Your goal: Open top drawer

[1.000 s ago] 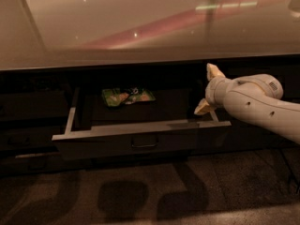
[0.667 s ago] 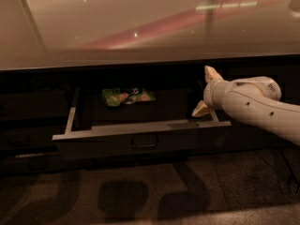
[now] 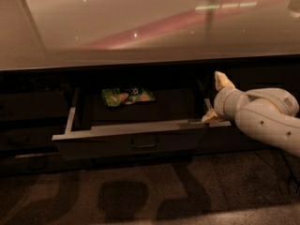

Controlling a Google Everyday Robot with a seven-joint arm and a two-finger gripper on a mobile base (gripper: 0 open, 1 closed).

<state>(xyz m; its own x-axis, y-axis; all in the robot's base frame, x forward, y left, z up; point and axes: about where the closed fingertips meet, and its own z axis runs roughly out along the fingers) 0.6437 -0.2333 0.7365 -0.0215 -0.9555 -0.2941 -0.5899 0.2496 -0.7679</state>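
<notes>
We see the top drawer (image 3: 98,146) pulled out beneath the glossy counter (image 3: 140,27): flat dark front, small rectangular handle (image 3: 144,143), pale rims, a crinkled green packet (image 3: 127,96) inside. At its right front corner, the gripper (image 3: 214,98) has its pale fingers (image 3: 224,81) spread apart.

1 fixed camera faces the top drawer (image 3: 108,146) from above, fingers (image 3: 224,81) right.

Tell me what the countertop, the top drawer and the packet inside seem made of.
Countertop: glossy, mirrors lights, perhaps polished stone or laminate. Top drawer: matt dark front, probably laminate or painted wood. Packet: shiny green film, likely plastic. The tool, at the drawer's right rim, looks like pale hard plastic.
</notes>
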